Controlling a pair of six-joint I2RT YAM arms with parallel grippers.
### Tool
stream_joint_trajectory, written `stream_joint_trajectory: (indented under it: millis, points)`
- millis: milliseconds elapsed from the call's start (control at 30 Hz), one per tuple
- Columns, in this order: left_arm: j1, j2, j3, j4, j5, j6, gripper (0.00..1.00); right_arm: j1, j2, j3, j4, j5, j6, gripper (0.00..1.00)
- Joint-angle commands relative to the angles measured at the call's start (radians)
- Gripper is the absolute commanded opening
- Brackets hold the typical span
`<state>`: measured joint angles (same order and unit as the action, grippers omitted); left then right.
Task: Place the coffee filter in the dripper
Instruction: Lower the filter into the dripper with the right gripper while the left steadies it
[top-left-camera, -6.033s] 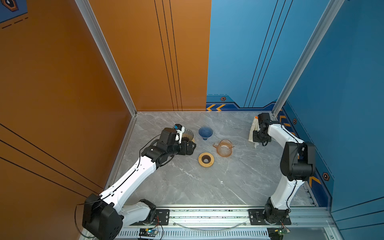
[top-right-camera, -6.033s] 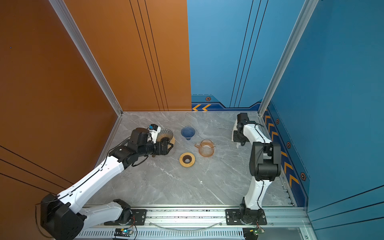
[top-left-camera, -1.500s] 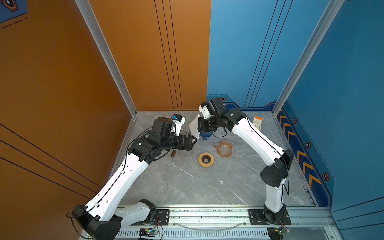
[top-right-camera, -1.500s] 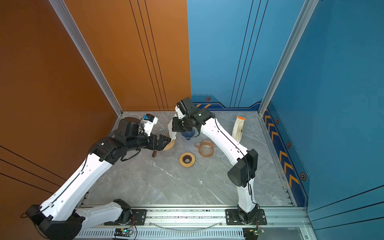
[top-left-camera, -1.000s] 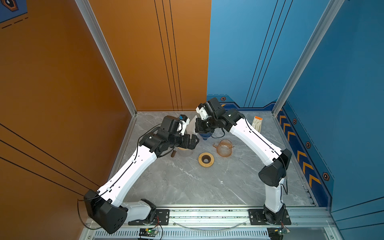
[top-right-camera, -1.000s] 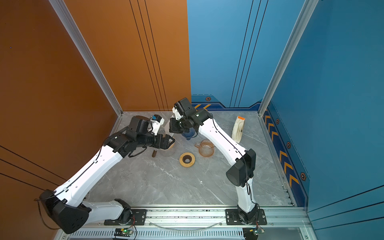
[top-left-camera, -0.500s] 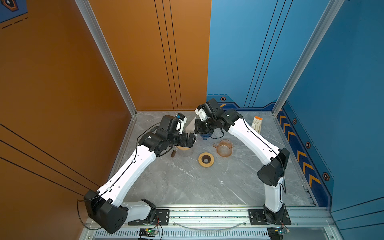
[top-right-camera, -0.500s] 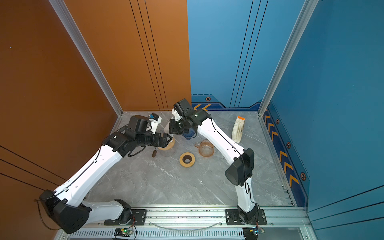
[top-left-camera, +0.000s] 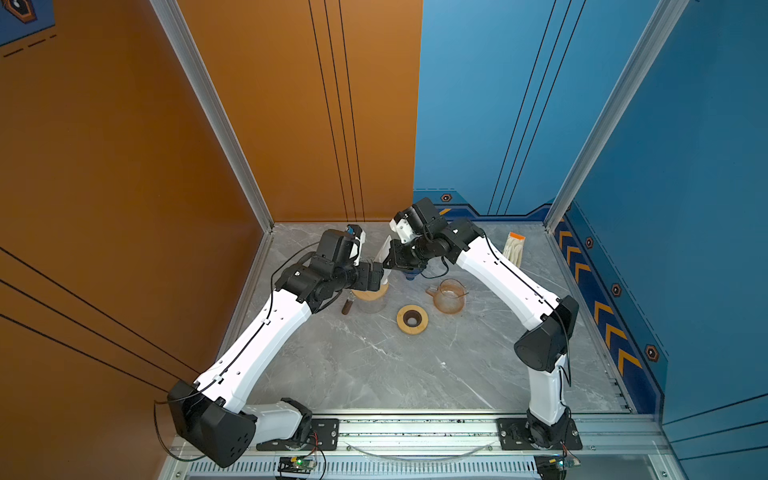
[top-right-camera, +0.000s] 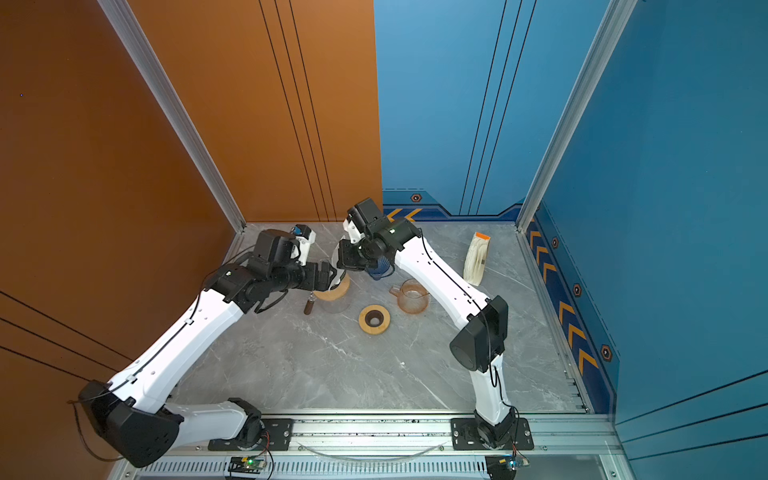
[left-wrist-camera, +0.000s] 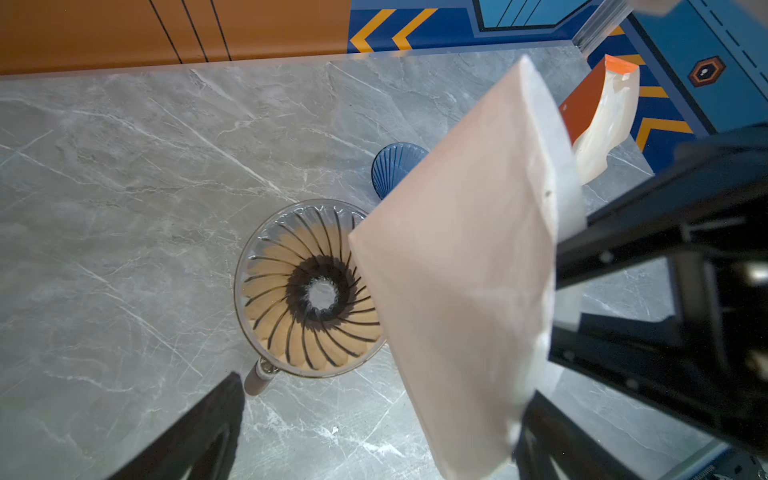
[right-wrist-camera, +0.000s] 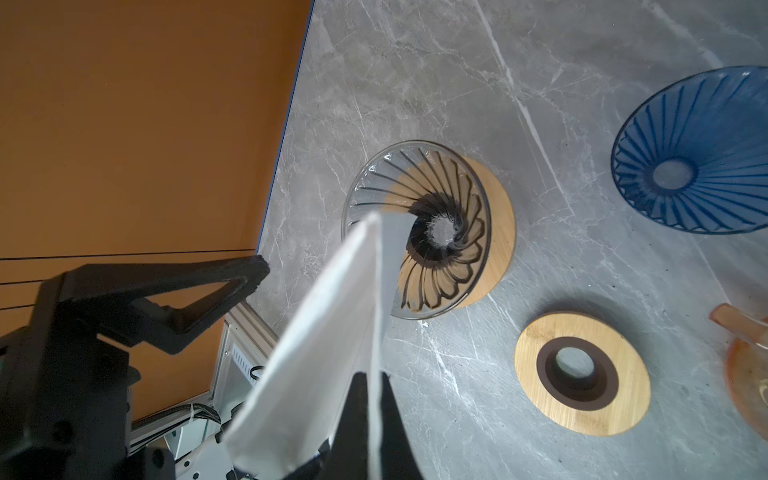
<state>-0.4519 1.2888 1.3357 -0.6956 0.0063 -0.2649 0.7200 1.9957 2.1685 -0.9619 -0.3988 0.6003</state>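
Notably, dripper's handle (left-wrist-camera: 257, 377) shows in left wrist view, not right.

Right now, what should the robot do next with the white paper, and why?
Probably close the left gripper on the coffee filter: its jaws stand open by the flat filter, which the right gripper pinches above the clear dripper. Two grips could open it.

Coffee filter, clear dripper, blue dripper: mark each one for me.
coffee filter (left-wrist-camera: 465, 257), left wrist view, middle of its flat paper face.
clear dripper (left-wrist-camera: 270, 291), left wrist view, ribbed inner wall.
blue dripper (right-wrist-camera: 715, 124), right wrist view, ribbed inner wall.
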Motion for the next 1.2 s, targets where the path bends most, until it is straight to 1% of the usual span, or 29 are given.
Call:
stream_joint_trajectory:
  millis: [0,200,467,533,600,867,1033,1167]
  points:
    - [0.014,-0.003,0.019,0.014,-0.029,0.015,0.97,0.001,0.021,0.027,-0.043,-0.031,-0.017,0.00]
    - [0.040,0.005,0.019,0.013,-0.022,0.016,0.97,0.001,0.032,0.033,-0.069,-0.050,-0.027,0.00]
    - [0.079,0.026,0.011,-0.003,0.027,0.031,0.97,0.010,0.071,0.075,-0.097,-0.065,-0.021,0.00]
    - [0.091,0.036,0.010,-0.010,0.043,0.033,0.97,0.009,0.072,0.089,-0.104,-0.056,-0.012,0.00]
    - [0.101,0.044,0.004,-0.010,0.058,0.033,0.97,0.010,0.110,0.096,-0.107,-0.050,-0.007,0.00]
    - [0.140,0.068,-0.009,-0.009,0.084,0.038,0.96,0.021,0.147,0.109,-0.110,-0.024,0.002,0.00]
    - [0.162,0.087,-0.008,-0.009,0.108,0.044,0.96,0.030,0.166,0.144,-0.109,0.019,0.006,0.12]
    - [0.175,0.104,-0.008,-0.009,0.122,0.049,0.96,0.035,0.174,0.165,-0.104,0.053,0.008,0.15]
